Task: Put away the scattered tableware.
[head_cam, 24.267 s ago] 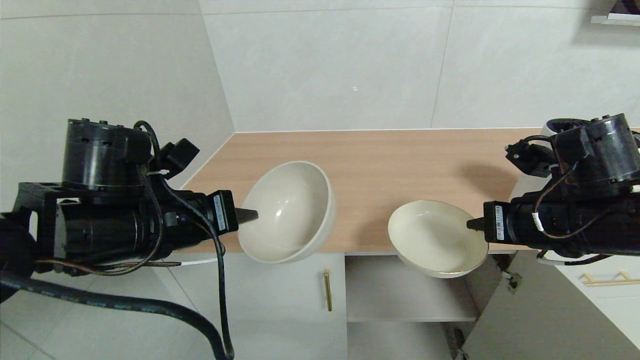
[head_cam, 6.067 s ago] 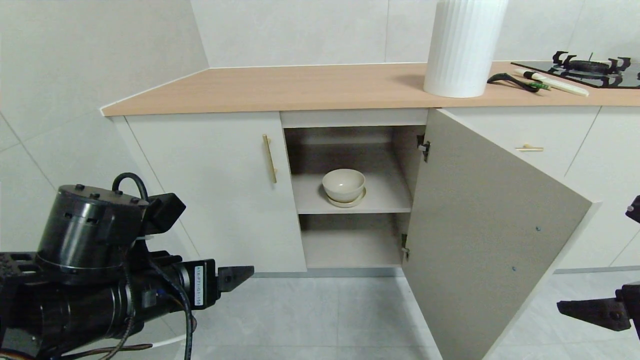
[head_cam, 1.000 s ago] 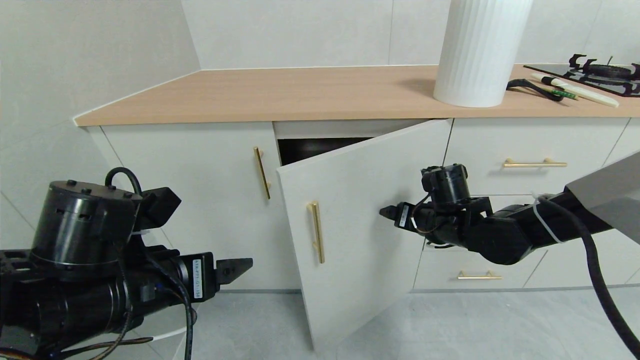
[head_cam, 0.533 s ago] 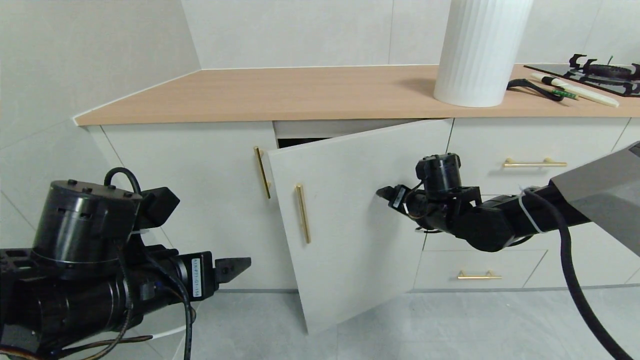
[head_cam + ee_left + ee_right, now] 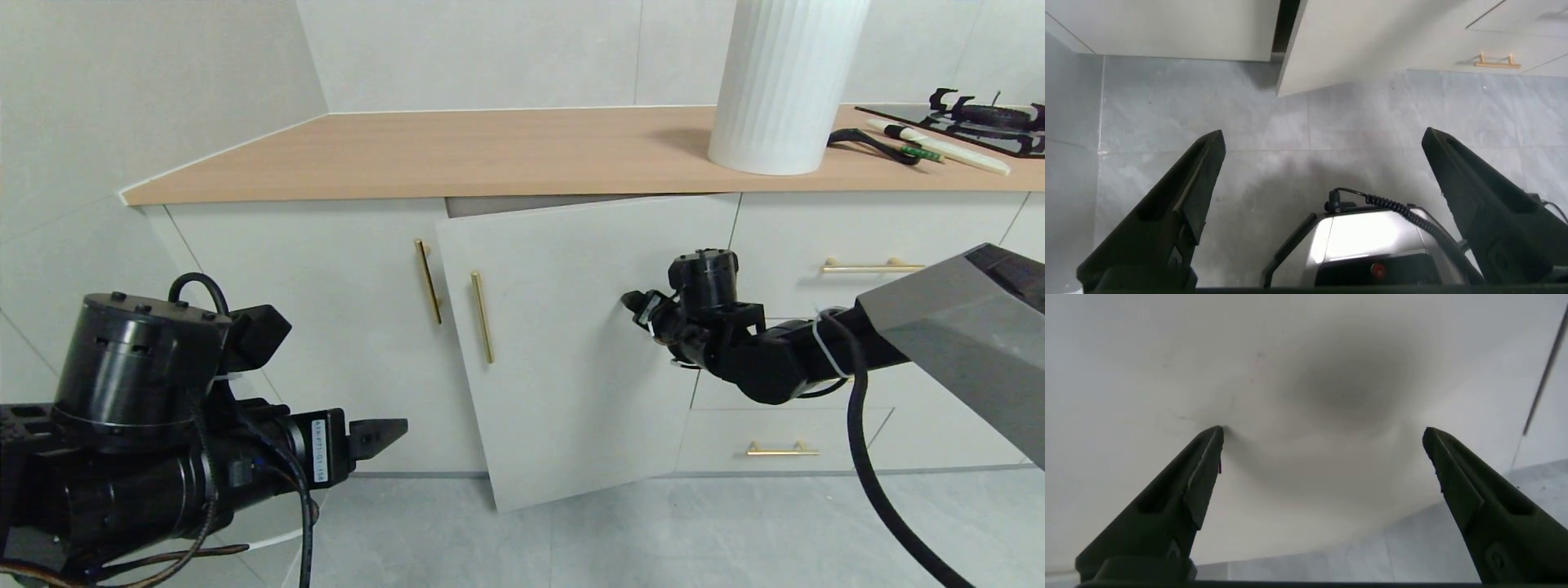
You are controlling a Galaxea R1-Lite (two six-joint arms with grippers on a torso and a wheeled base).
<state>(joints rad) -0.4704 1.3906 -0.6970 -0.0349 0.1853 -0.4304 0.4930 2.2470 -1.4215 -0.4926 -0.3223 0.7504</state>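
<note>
1. The right gripper (image 5: 635, 304), in the middle of the frame, has its two fingers spread wide and holds nothing. One fingertip (image 5: 1208, 453) touches the face of the cupboard door (image 5: 588, 343). I can't tell whether the other touches it.
2. The left gripper (image 5: 382, 429), at the lower left, is spread just as wide and also holds nothing. It hangs over the floor (image 5: 653, 531), well apart from the door.
3. That one door stands slightly ajar. Its top edge slants, and its lower left corner juts out over the floor.
4. I count four gold handles. Two are upright: the door's handle (image 5: 482, 317) and the neighbour door's handle (image 5: 428, 282) just beside it. Two are level, the upper drawer handle (image 5: 872, 266) and the lower drawer handle (image 5: 774, 448), both at the right.
5. The door covers the cupboard's opening, so I cannot tell where the tableware lies.
6. On the countertop (image 5: 457, 151) one white ribbed vase (image 5: 782, 82) stands at the upper right, near the front edge. Right of it lie two long utensils (image 5: 947, 151), then one stove burner (image 5: 988, 114) at the frame's edge.
7. A broad stretch of grey floor runs between the left gripper and the door's jutting corner.
</note>
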